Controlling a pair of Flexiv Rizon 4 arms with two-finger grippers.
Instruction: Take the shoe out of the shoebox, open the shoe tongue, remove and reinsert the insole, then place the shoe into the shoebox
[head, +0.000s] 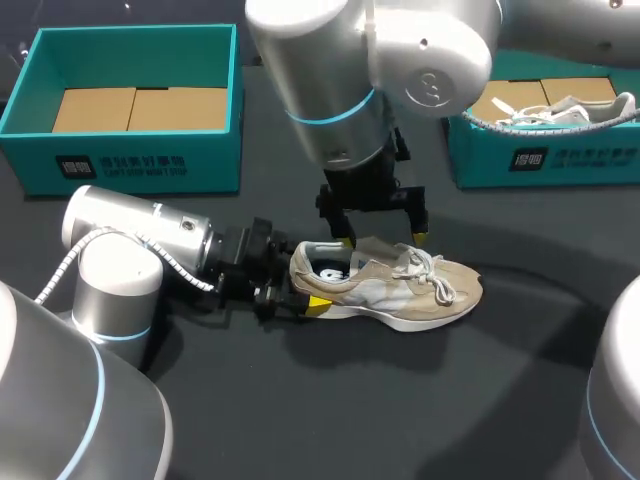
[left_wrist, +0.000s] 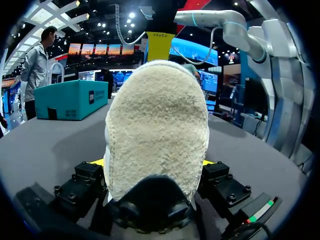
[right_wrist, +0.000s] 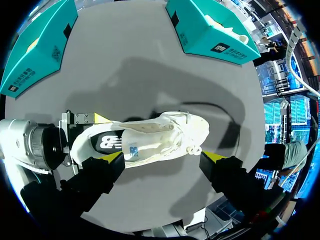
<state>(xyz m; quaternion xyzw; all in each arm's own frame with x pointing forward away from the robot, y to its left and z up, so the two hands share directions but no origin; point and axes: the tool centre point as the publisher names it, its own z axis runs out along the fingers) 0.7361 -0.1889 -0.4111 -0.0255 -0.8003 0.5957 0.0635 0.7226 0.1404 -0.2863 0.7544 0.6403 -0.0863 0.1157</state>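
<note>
On the dark grey surface, a beige suede-and-mesh sneaker with white laces and a thick white sole lay upright on its sole, toe pointing to the robot's right, well out of either box. The left hand came in low along the surface and held the sneaker by its heel, one yellow-tipped finger pressed to each side of the fuzzy heel counter. The right hand hung just above the shoe's opening with its fingers spread wide, gripping nothing; its tips stood on either side of the raised tongue. Inside the opening a dark insole showed, lying in the heel end.

At the back left stood an open teal cardboard shoebox with plain brown card in its bottom. At the back right, a second teal shoebox held another pale laced sneaker. Both boxes were well apart from the shoe on the surface.
</note>
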